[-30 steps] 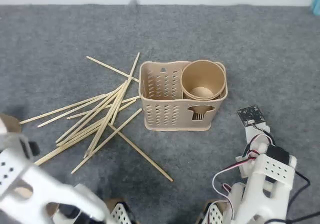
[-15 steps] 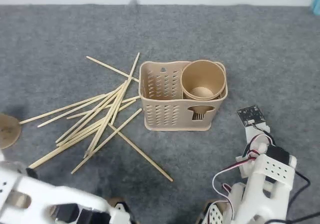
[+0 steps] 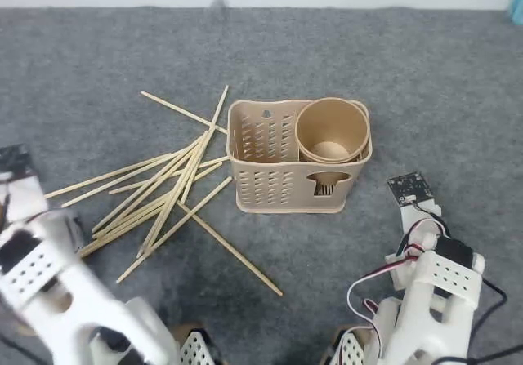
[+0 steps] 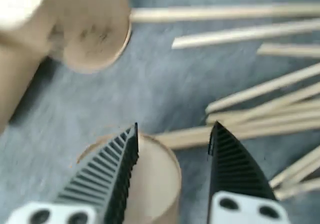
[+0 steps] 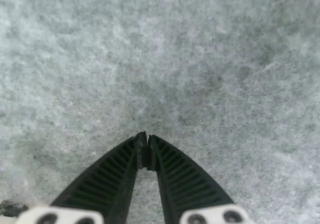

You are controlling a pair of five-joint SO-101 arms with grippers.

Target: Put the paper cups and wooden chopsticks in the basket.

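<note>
The paper cup point(image 4: 150, 179) I was after sat right under the left tool point(image 4: 174, 131), out past the ends of the chopsticks point(image 4: 260, 116) and well apart from the basket point(image 3: 282, 189). I could not tell whether it stood upright or lay over. The left tool's jaws were spread wide. One jaw seemed to hang over the cup's mouth and the other outside its wall, so they bracketed the rim without yet touching it. I judged the cup very light and thin-walled, easy to crush or to skid on the grey tabletop point(image 3: 409, 71). The place to take it was the wall just below the rolled lip, where the paper is stiffest, with a gentle squeeze. A second cup point(image 4: 95, 38) lay near it, its base turned toward the camera. The chopsticks point(image 3: 178, 181) fanned across one another beside the basket. They looked light, stiff and prone to roll, and they lay flat, so I would pinch one across its middle where it lies free of the others. A third cup point(image 3: 331, 132) stood in the basket's compartment on the right arm's side. The right tool point(image 5: 146, 136) was pressed together, holding nothing, over bare tabletop.
</note>
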